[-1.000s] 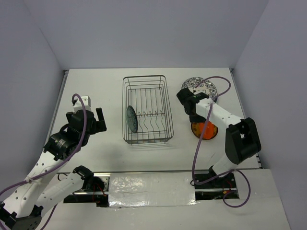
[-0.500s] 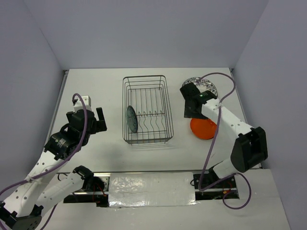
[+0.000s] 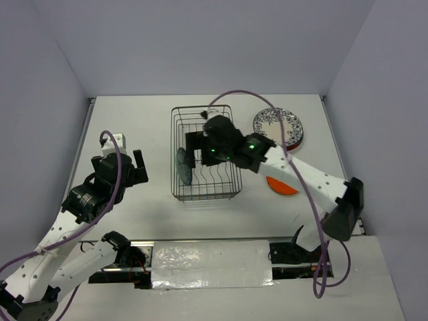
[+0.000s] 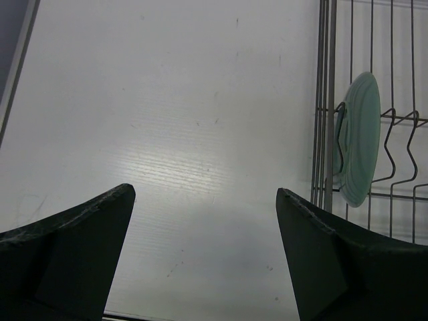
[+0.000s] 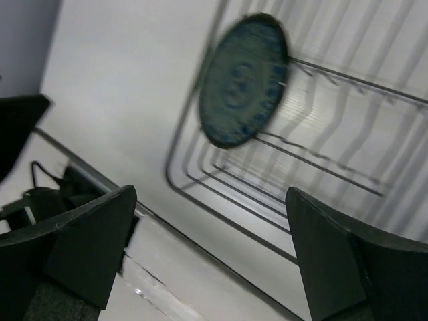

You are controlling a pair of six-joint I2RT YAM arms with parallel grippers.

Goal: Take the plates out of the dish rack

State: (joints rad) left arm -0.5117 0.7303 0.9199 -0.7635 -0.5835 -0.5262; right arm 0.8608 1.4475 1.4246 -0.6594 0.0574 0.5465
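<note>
I'm holding the left gripper (image 4: 204,194) spread wide over bare table (image 4: 167,100), with nothing between its fingers. Ahead of it and off to its right, the rack (image 4: 324,100) is sitting on the table. A teal plate (image 4: 358,137) is standing on edge among the prongs, just inside the wall nearest this gripper. I'm hanging the right gripper (image 3: 192,142) above the rack, jaws parted and empty, with the teal plate ahead of its fingertips and clear of them. Behind that gripper, outside the rack, a white floral plate (image 3: 277,124) and an orange plate (image 3: 284,186) are lying flat on the table, the orange one partly under the arm.
</note>
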